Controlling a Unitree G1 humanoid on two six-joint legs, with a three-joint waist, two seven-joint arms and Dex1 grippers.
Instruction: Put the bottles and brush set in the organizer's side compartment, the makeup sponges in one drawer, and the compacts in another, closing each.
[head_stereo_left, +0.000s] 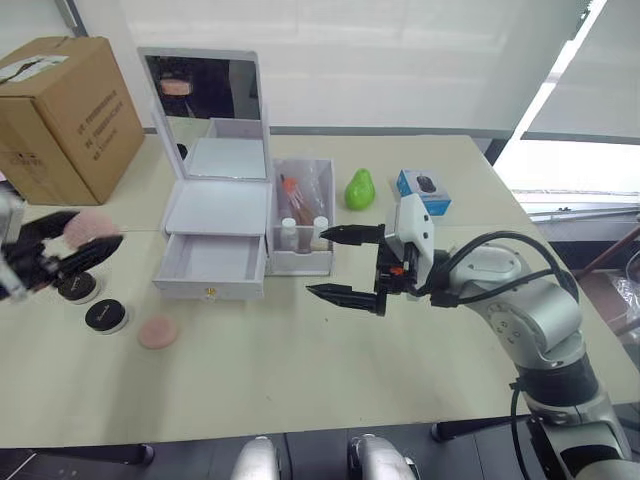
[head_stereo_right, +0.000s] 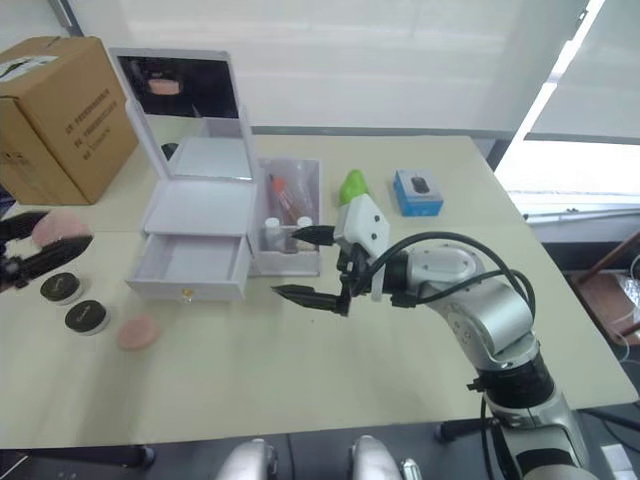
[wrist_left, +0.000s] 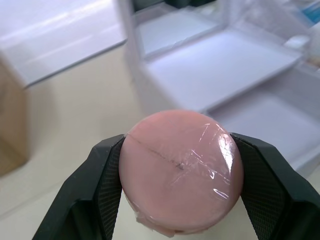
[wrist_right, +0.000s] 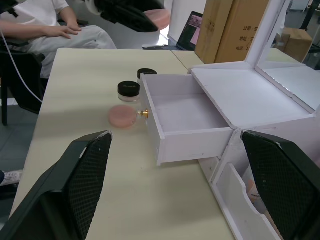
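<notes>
A round pink makeup sponge (wrist_left: 181, 172) sits clamped between the left gripper's (head_stereo_left: 70, 248) black fingers, held above the table's (head_stereo_left: 330, 370) left edge, well left of the white organizer (head_stereo_left: 215, 215). The organizer's bottom drawer (head_stereo_left: 212, 262) stands pulled out. A second pink sponge (head_stereo_left: 157, 332) and two black compacts (head_stereo_left: 105, 317) lie on the table before it. The right gripper (head_stereo_left: 345, 265) hovers beside the drawer, fingers spread apart.

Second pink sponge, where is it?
The sponge lies on the table at the robot's left, in front of the open drawer, beside the nearer black compact.
</notes>
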